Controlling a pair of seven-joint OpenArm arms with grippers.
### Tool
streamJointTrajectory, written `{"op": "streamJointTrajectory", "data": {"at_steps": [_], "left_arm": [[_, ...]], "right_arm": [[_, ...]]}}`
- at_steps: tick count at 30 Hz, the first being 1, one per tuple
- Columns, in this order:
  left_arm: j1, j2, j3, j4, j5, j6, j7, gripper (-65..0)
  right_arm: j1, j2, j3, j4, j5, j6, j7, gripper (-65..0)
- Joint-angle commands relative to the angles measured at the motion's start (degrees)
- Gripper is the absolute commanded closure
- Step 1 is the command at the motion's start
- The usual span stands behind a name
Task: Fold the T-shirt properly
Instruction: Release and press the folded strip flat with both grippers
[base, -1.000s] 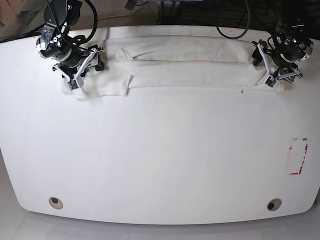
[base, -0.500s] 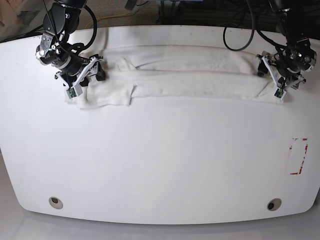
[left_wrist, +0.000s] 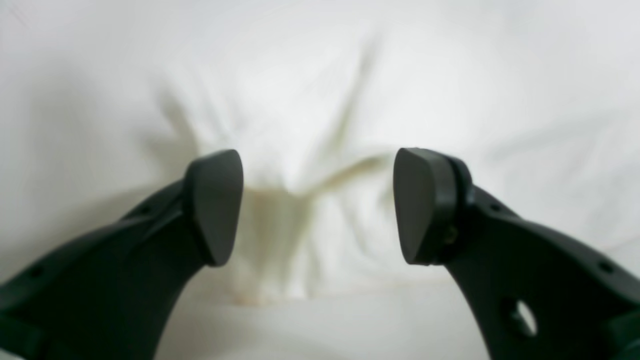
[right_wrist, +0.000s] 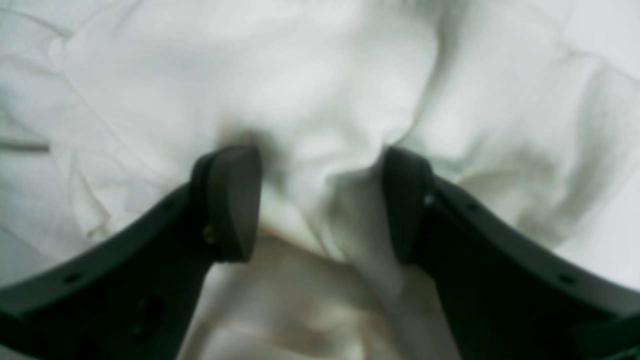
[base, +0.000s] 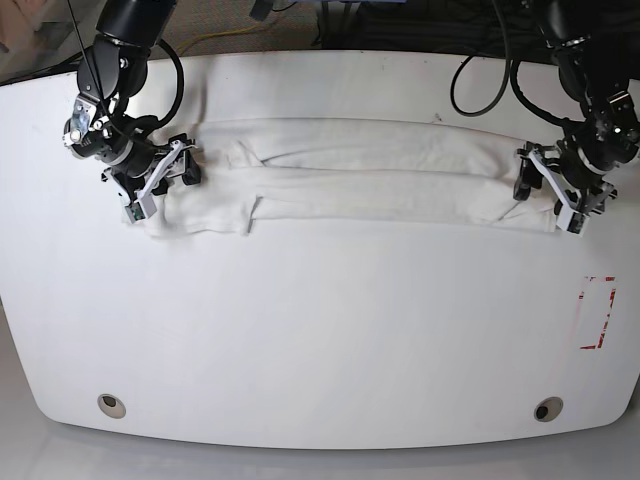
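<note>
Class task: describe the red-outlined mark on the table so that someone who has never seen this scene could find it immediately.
Start at the big white table and follow its edge on the side under the left gripper. Nearer the camera than the T-shirt is a small rectangular red mark, the only coloured thing on the tabletop.

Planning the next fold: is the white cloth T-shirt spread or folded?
Folded: the white cloth T-shirt lies as a long narrow band, layered lengthwise edges showing, print hidden.
</note>
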Motion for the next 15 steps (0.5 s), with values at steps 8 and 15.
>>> {"op": "streamJointTrajectory", "data": {"at_steps": [8, 15], "left_arm": [[-3.8, 1.7, -12.7, -2.4, -5.5, 0.1, 8.4, -52.2], [-5.9, 2.1, -12.6, -10.0, -5.5, 0.1, 8.8, -52.2]], "right_arm": [[0.3, 0.9, 0.1, 0.6, -0.7, -0.5, -0.5, -36.5], [0.4, 0.8, 0.0, 0.5, -0.6, -0.5, -0.5, -36.5]]}}
